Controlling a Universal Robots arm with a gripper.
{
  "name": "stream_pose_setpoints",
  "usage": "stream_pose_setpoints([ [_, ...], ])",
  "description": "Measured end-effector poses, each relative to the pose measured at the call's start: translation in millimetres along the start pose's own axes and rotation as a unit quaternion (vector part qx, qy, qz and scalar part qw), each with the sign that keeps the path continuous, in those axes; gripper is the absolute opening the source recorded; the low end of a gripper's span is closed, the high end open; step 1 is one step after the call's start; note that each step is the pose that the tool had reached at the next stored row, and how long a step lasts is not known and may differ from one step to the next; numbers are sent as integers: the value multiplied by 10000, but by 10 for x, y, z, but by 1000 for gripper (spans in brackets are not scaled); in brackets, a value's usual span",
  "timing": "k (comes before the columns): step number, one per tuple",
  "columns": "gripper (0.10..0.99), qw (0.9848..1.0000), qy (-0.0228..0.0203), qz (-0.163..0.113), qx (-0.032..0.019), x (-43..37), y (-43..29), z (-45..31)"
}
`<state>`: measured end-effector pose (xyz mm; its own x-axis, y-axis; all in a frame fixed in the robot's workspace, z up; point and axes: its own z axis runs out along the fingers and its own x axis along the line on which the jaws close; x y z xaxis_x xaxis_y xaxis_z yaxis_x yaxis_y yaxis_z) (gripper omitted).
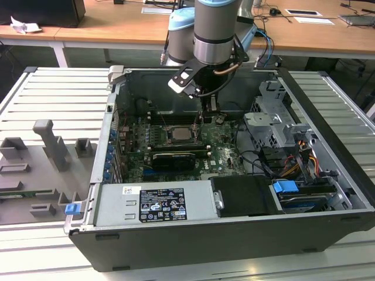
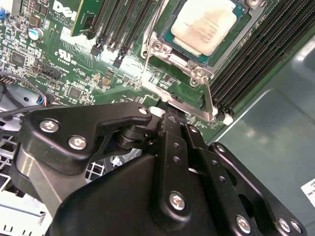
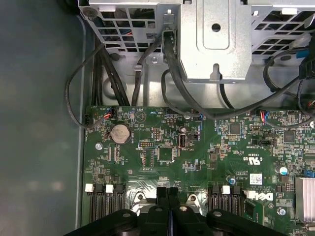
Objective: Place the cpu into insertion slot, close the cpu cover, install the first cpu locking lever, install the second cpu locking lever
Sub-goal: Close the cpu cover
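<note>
Cpu [image 1: 179,134], pale top up, sits in the insertion slot [image 1: 169,140] of the open computer case [image 1: 193,246], just beside the gripper [image 1: 206,120] on the exterior view's left. In the second wrist view, the cpu lies just beyond the fingertips [image 2: 170,118], and a silver lever rod [image 2: 208,98] is beside them. In the first wrist view, the fingers [image 3: 162,194] are pressed together over the green board [image 3: 162,162], with a coin battery [image 3: 119,132] farther ahead.
</note>
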<state>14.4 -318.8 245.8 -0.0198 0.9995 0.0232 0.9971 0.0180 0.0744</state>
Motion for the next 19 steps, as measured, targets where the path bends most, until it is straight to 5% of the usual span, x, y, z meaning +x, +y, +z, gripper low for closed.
stream_pose_setpoints([
  [19,106,10000,3,0,0,1,-58,-4],
])
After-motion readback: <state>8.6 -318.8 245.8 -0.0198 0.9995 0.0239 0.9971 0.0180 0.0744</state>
